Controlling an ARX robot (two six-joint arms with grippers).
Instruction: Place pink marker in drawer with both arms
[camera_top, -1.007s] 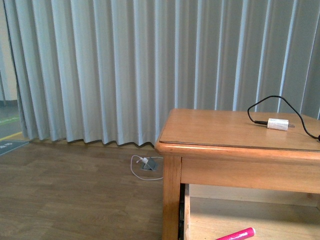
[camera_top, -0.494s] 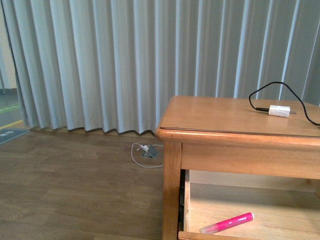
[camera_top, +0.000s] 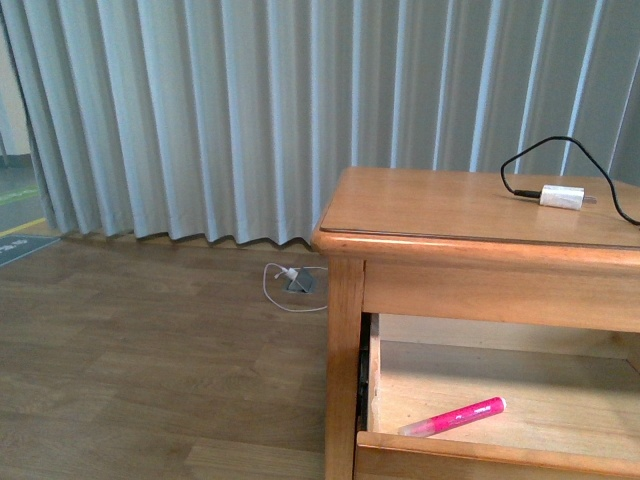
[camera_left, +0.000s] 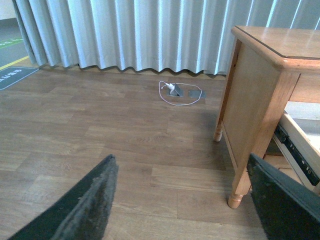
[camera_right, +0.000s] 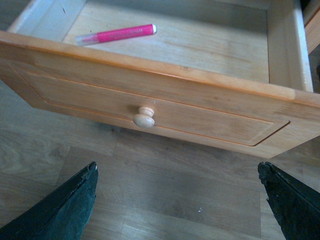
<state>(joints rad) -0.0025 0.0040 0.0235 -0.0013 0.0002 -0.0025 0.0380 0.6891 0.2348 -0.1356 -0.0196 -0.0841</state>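
Note:
The pink marker (camera_top: 455, 417) lies flat inside the open drawer (camera_top: 480, 455) of the wooden table, near its front left; it also shows in the right wrist view (camera_right: 116, 34). The drawer (camera_right: 150, 85) is pulled out, its round pale knob (camera_right: 144, 117) facing my right gripper (camera_right: 177, 200), which is open, empty and held in front of the drawer above the floor. My left gripper (camera_left: 182, 200) is open and empty, over the floor to the left of the table leg (camera_left: 240, 180). Neither arm shows in the front view.
A wooden table (camera_top: 440, 215) carries a white charger plug (camera_top: 561, 196) with a black cable. A white cable and floor socket (camera_top: 292, 284) lie on the wood floor by the grey curtain (camera_top: 250, 110).
The front view has shifted so that the table and drawer sit higher in the picture; more of the drawer and its front rim now show. The marker stays in the drawer.

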